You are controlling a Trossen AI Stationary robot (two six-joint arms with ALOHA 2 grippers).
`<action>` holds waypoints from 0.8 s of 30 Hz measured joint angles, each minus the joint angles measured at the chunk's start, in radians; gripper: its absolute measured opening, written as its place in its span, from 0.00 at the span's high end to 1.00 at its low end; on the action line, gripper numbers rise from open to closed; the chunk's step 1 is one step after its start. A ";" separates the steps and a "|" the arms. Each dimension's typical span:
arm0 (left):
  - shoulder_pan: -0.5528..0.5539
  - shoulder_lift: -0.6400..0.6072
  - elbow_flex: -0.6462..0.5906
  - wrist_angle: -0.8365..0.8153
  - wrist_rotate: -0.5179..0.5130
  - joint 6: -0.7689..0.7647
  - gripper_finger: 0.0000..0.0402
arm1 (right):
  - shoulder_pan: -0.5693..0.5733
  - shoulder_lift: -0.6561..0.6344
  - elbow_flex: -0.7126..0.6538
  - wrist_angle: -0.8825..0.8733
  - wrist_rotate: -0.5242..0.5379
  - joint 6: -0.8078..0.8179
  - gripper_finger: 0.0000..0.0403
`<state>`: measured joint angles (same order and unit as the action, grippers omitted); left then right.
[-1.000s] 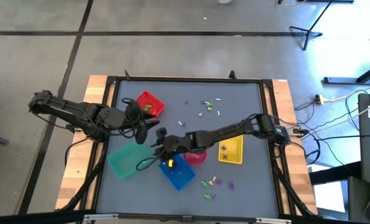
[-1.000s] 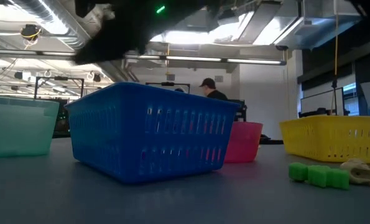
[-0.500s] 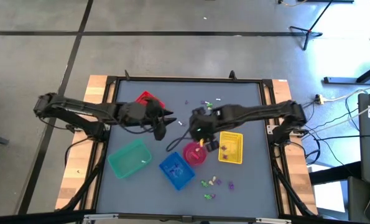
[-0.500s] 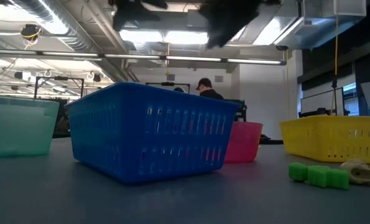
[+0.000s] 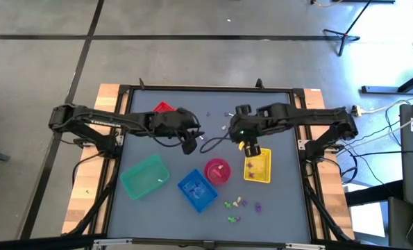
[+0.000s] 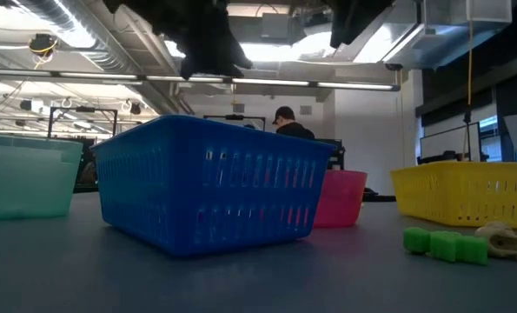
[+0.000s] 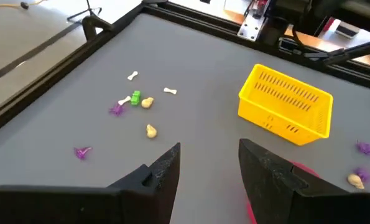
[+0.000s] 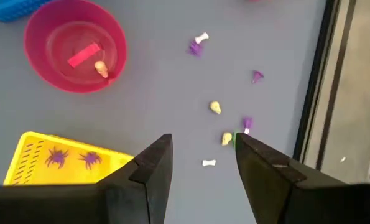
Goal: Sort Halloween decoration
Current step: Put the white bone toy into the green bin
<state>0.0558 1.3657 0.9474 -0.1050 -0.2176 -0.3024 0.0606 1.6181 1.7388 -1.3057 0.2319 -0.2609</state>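
From above, the left hand (image 5: 190, 144) hung over the middle of the grey worktop (image 5: 275, 201), just beside the red plastic basket (image 5: 162, 108), while the right hand (image 5: 251, 148) hovered at the far edge of the yellow slotted basket (image 5: 259, 167); the tiny Halloween trinkets lay in two loose groups, a far cluster (image 5: 230, 119) between the arms and a near cluster (image 5: 239, 205) in front of the pink round bowl (image 5: 217, 171), with the teal basket (image 5: 144, 176) and the blue basket (image 5: 197, 190) off to the left. At worktop height, the blue basket (image 6: 213, 181) filled the centre, green blocky trinkets (image 6: 445, 244) and a cream one (image 6: 505, 240) sat by the yellow basket (image 6: 467, 193), and a person in a cap (image 6: 290, 123) stood far behind. The left wrist camera showed that hand (image 7: 209, 163) released and holding nothing, with purple, green and cream trinkets (image 7: 135, 101) scattered on the worktop beyond. The right wrist camera showed its hand (image 8: 203, 155) likewise spread and empty, above more scattered trinkets (image 8: 215, 107), two purple spiders (image 8: 73, 157) in the yellow basket and a cream piece (image 8: 101, 68) in the pink bowl
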 joint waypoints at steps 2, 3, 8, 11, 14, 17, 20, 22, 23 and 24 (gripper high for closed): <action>0.013 0.005 0.000 0.002 0.031 0.008 0.63 | -0.026 -0.020 -0.026 0.014 -0.006 0.008 0.57; 0.018 0.005 0.000 0.002 0.037 0.024 0.63 | -0.040 -0.031 -0.050 0.036 -0.006 0.007 0.57; 0.058 0.004 0.000 0.007 0.050 0.114 0.63 | -0.124 -0.102 -0.225 0.269 -0.007 -0.047 0.57; 0.094 0.019 0.001 0.008 0.059 0.157 0.63 | -0.180 -0.117 -0.323 0.441 -0.007 -0.091 0.57; 0.123 0.068 0.002 0.001 0.099 0.159 0.63 | -0.231 -0.114 -0.395 0.610 -0.010 -0.134 0.57; 0.135 0.114 0.002 0.001 0.133 0.168 0.63 | -0.276 -0.105 -0.448 0.748 -0.040 -0.161 0.57; 0.136 0.162 0.001 0.001 0.134 0.203 0.63 | -0.311 -0.092 -0.465 0.823 -0.139 -0.164 0.57; 0.136 0.194 0.001 0.004 0.134 0.227 0.63 | -0.327 -0.081 -0.465 0.856 -0.217 -0.164 0.57; 0.136 0.211 0.001 0.002 0.134 0.236 0.63 | -0.336 -0.078 -0.464 0.868 -0.255 -0.164 0.57; 0.136 0.230 0.001 0.002 0.134 0.248 0.63 | -0.343 -0.075 -0.465 0.868 -0.278 -0.164 0.57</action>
<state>0.1917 1.5953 0.9482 -0.1027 -0.0835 -0.0539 -0.2822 1.5432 1.2738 -0.4382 -0.0465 -0.4247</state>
